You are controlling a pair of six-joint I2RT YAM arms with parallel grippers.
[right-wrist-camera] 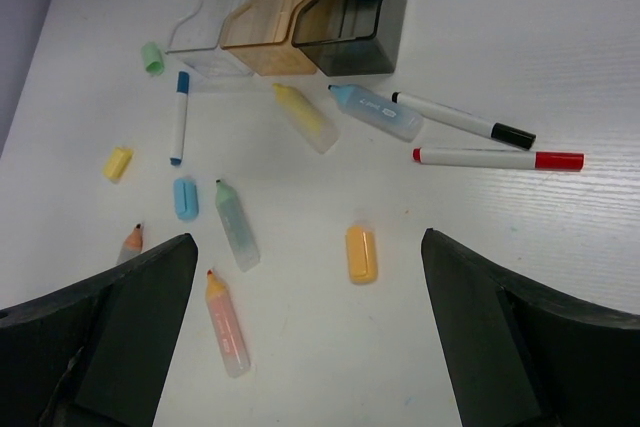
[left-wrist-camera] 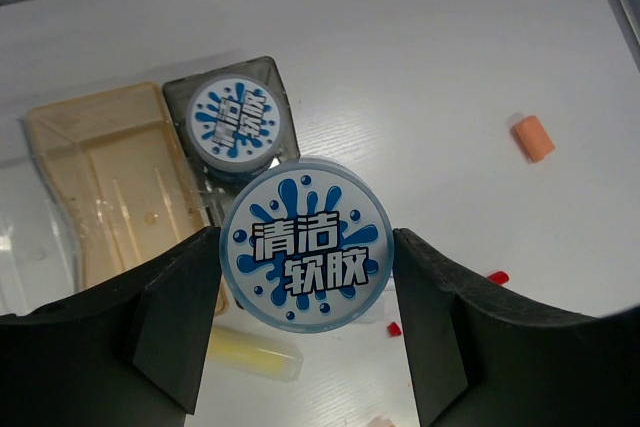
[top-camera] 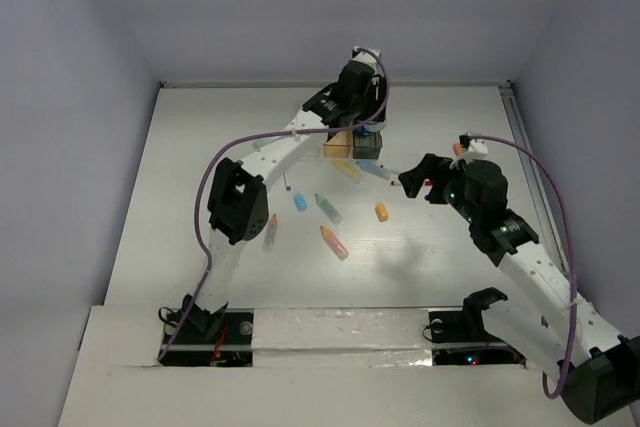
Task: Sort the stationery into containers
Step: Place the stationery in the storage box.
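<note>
Right wrist view: the right hand (right-wrist-camera: pixel 307 267) hangs wide open above the bench (right-wrist-camera: pixel 520 247), where markers (right-wrist-camera: pixel 237 225) and pens (right-wrist-camera: pixel 497 158) lie loose. Farther back, the left hand (left-wrist-camera: pixel 305 277) grips a blue-white roll (left-wrist-camera: pixel 305 257) over the grey bin (left-wrist-camera: pixel 280 82), which holds a second roll (left-wrist-camera: pixel 233 119), beside the orange bin (left-wrist-camera: pixel 100 177).

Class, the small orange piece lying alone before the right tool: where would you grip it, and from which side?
From above, probably, pinching the orange piece across its long sides at mid-length: it lies flat, apart from the rest, long sides facing the open fingers of the right tool.
</note>
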